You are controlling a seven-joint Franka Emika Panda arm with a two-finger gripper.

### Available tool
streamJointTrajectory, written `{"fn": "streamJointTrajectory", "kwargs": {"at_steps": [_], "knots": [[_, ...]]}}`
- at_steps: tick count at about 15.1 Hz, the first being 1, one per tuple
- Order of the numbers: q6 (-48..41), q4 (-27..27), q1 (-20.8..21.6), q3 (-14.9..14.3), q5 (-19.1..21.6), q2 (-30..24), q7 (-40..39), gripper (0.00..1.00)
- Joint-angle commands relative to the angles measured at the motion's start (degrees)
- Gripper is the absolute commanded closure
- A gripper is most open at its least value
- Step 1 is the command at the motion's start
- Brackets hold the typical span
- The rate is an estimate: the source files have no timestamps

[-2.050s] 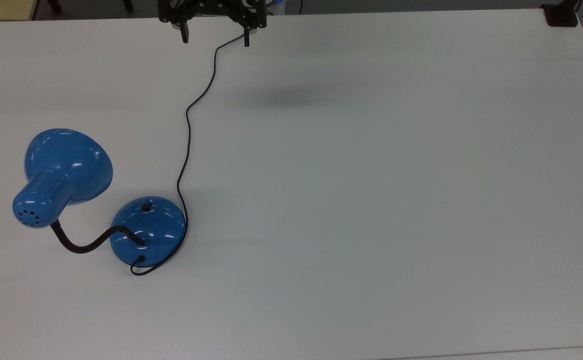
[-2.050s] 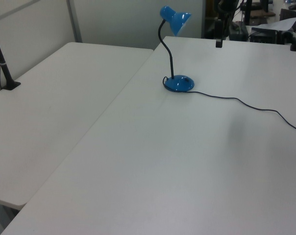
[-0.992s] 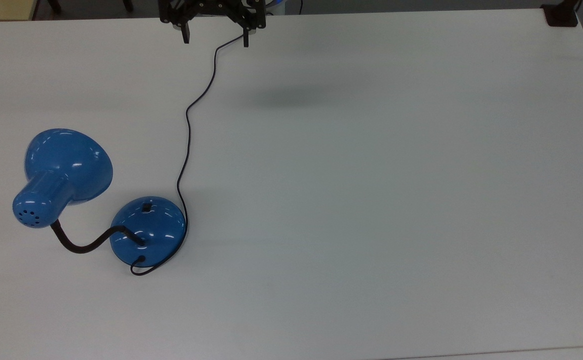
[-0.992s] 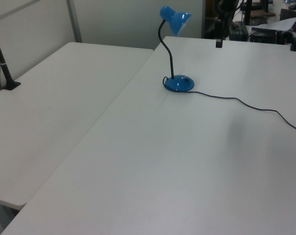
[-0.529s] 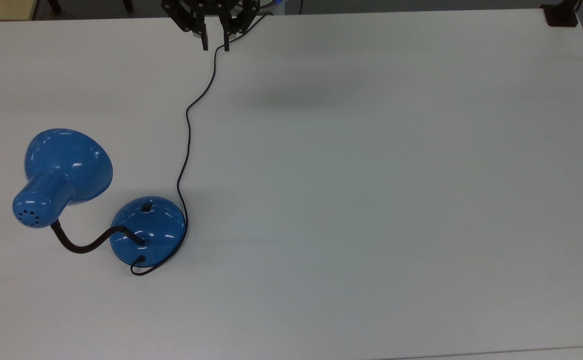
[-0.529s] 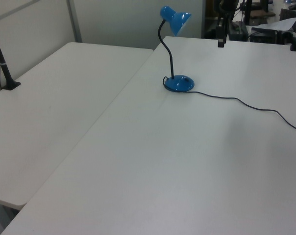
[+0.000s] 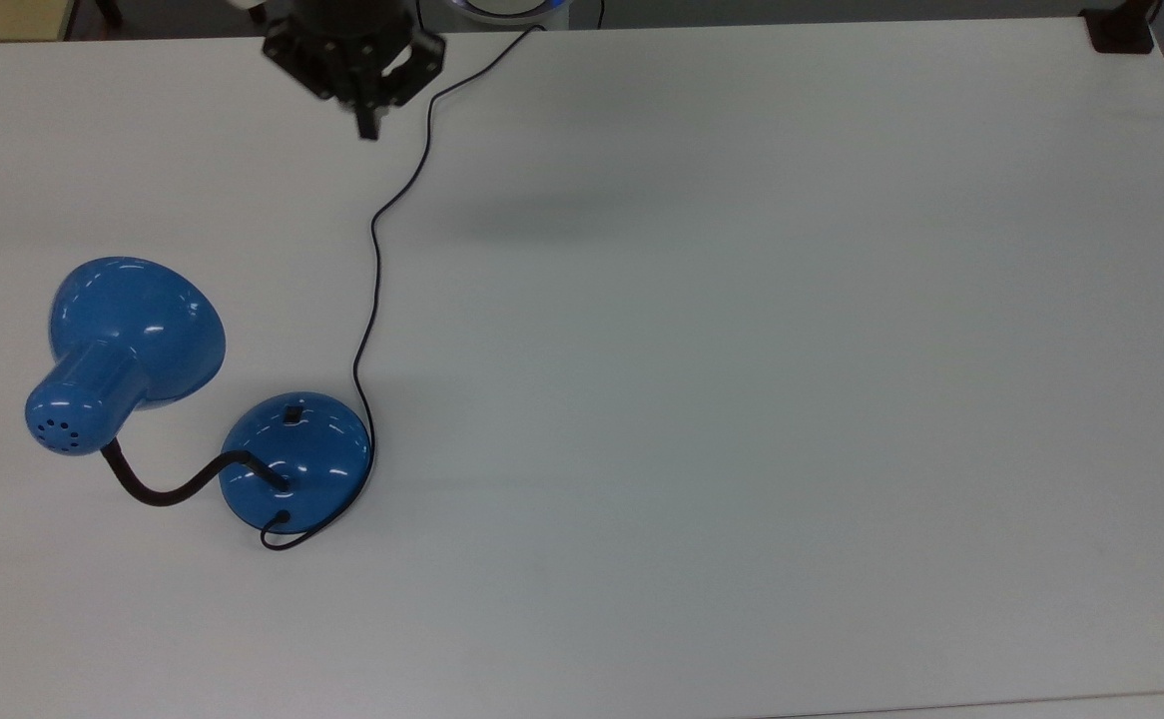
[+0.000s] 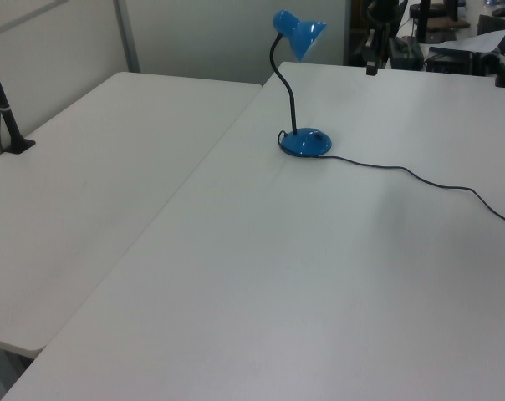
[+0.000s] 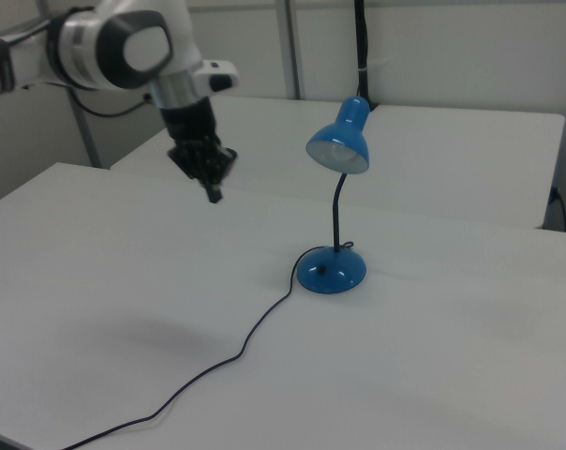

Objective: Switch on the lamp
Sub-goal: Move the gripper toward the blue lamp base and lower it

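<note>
— While the lamp (image 7: 294,459) sat unmoved at the top view's lower left, what changed?
— Its gripper (image 7: 368,128) drew its spread fingers together and slid toward the top view's left, high above the table (image 7: 742,399).

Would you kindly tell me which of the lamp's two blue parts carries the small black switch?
The domed round base on the table, not the bell-shaped shade raised on the gooseneck; the switch sits on its top.

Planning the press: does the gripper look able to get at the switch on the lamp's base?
Probably yes: the switch faces up, uncovered, on the lamp, and only bare table separates it from the gripper.
</note>
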Motion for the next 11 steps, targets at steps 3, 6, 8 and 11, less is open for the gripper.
{"fn": "streamJointTrajectory", "kwargs": {"at_steps": [3,6,8,11], "knots": [[8.89,-3.88,-6.06,0.04,1.82,2.76,2.39,1.0],[15.39,-7.48,-7.92,0.04,2.18,4.43,3.19,1.0],[25.29,-12.57,-8.88,0.04,2.18,5.31,3.28,1.0],[34.63,-13.38,-8.88,0.04,2.1,10.04,2.67,1.0]]}}
